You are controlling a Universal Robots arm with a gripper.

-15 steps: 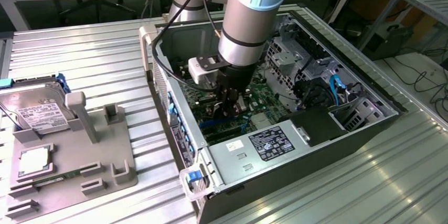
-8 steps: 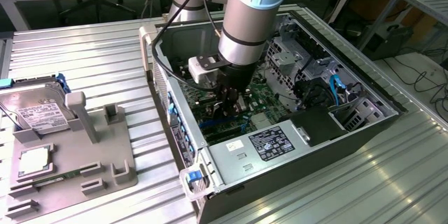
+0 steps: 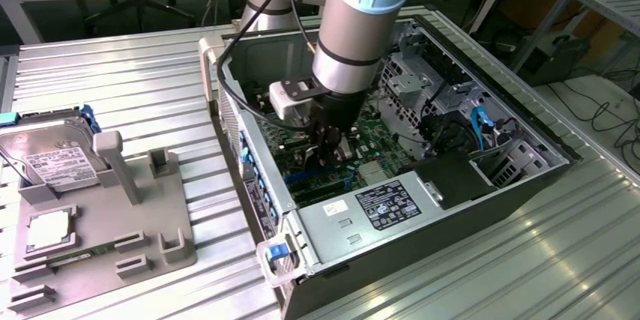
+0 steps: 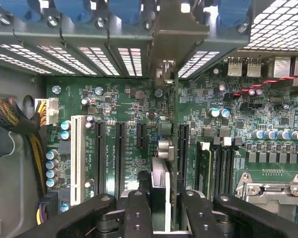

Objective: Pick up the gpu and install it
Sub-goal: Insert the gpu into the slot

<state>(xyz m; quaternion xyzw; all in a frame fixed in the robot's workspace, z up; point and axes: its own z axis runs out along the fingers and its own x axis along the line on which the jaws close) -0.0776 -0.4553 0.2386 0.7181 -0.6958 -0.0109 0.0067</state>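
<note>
We find the arm reaching down into the open computer case [image 3: 520, 177], which lies on its side across the centre and right of the exterior frame on a ribbed metal table [image 3: 120, 88]. The gripper [image 3: 328, 149] sits low over the green motherboard [image 3: 375, 129], near the frame's centre. In the wrist view the gripper [image 4: 159, 198] has its black fingers [image 4: 139, 213] pressed against the two faces of the gpu [image 4: 161, 168], which we see edge-on, standing upright between them. The card runs up the middle of that picture, its silver bracket [image 4: 165, 72] reaching the slotted rear wall of the case, and its lower edge lies along the motherboard [image 4: 114, 99] among the black expansion slots [image 4: 120, 153]; we cannot tell whether it is fully seated. In the exterior view, a grey parts holder [image 3: 140, 207] sits at the lower left of the frame, with a silver hard drive [image 3: 55, 157] standing in it and a small square chip [image 3: 48, 230] below that. The power supply [image 3: 385, 207] with its label fills the case's near end.
</note>
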